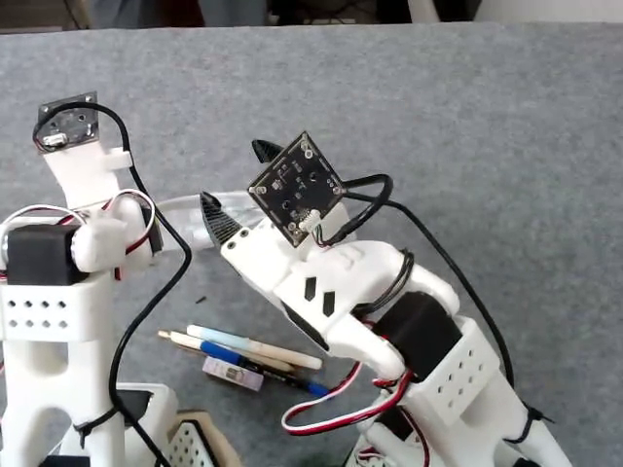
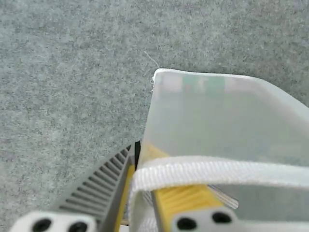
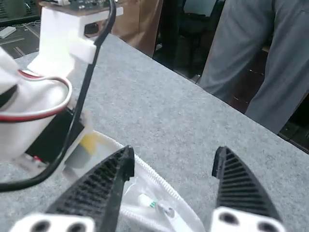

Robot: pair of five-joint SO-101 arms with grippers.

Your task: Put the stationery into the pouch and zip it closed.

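High view: the pouch [image 1: 180, 207] lies on the grey table [image 1: 487, 117] between the two arms. The pens [image 1: 255, 352] and a small lilac block [image 1: 232, 375] lie outside it, near the arm bases, so nothing is loaded yet. The right gripper [image 1: 234, 175] hangs over the pouch, jaws spread.

Left wrist view: the left gripper [image 2: 140, 154] is pressed together on the pouch's rim, with the woven zip band [image 2: 217, 169] crossing its yellow pad. Judged an anchoring grip, holding the mouth up and open.

Right wrist view: jaws wide apart above the open mouth, gripping nothing. The zip pull [image 3: 166, 210] sits just below. This placement probably suits taking the pull.
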